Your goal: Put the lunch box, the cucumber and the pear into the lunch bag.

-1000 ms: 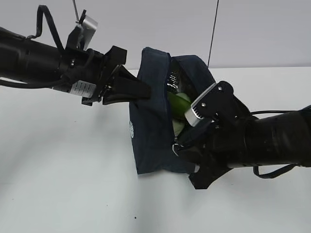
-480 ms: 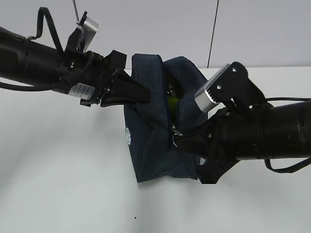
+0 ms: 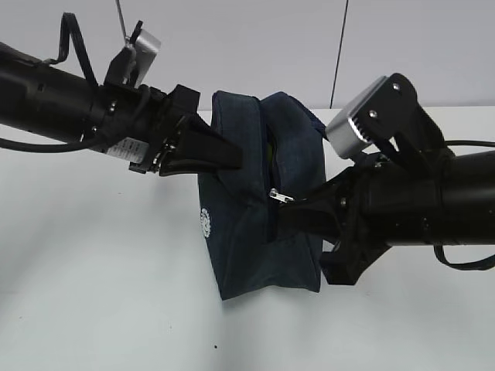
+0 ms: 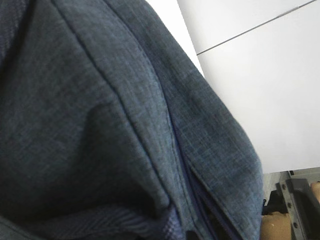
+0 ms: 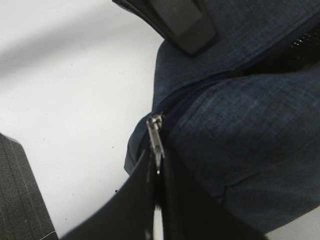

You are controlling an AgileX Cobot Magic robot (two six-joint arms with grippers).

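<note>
The dark navy lunch bag [image 3: 247, 224] stands upright mid-table, its white logo [image 3: 206, 220] facing left. My left gripper [image 3: 232, 154] is partly open on the fabric at the bag's upper left edge; the left wrist view is filled by the bag [image 4: 100, 110] and its jaws are hidden. My right gripper [image 3: 282, 202] is shut on the metal zipper pull [image 5: 156, 135] at the front of the bag [image 5: 240, 115]. Only a thin green sliver [image 3: 270, 152] shows in the narrow gap at the top. The lunch box, cucumber and pear are otherwise hidden.
The bag stands on a white table [image 3: 100, 294] against a pale wall. A thin dark cable [image 3: 338, 54] hangs behind the bag. A dark ribbed surface [image 5: 20, 195] lies at the lower left of the right wrist view.
My right gripper has drawn the zipper pull up along the bag. The wide opening that showed green and pale contents has narrowed to a slit. The left gripper has opened slightly.
</note>
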